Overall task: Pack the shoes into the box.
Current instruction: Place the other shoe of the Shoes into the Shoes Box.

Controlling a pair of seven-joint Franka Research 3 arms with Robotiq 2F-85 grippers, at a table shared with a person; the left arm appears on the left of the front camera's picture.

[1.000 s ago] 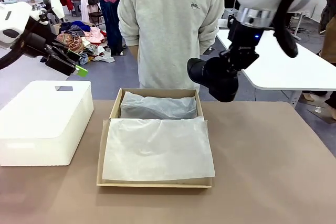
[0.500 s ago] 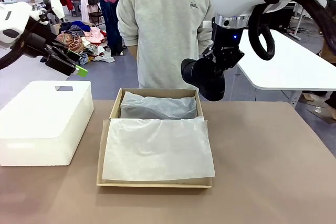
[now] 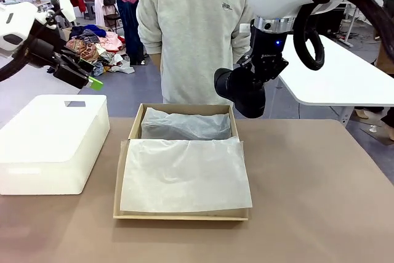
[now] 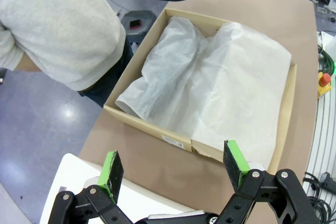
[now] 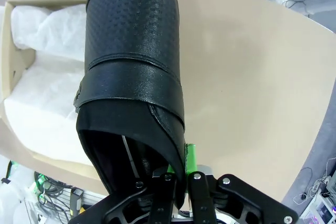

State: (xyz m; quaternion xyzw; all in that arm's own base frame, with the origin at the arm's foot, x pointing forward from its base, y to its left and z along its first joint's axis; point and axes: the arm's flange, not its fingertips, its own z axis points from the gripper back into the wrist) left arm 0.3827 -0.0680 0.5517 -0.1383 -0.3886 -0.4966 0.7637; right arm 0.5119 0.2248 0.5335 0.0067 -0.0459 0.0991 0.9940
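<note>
Left end effector point(image 4: 173, 165): released, jaws wide, hovering above the white plastic box point(image 3: 49, 140). Box point(image 3: 181, 216): centre of worktop point(image 3: 308, 201), tissue paper point(image 3: 184, 173) draped across it. Right end effector point(image 5: 186, 167): clenched on one shoe point(image 3: 243, 90), aloft by the far right corner. Recommended: carry it over the opening, lower it level, and release only onto the tissue.

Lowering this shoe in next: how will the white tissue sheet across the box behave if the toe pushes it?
Probably floppy and very light: the tissue paper lies creased and loose across the box, so it should sag or bunch under the shoe. The crumpled mound at the far end likely gives too, though what it covers is hidden.
</note>
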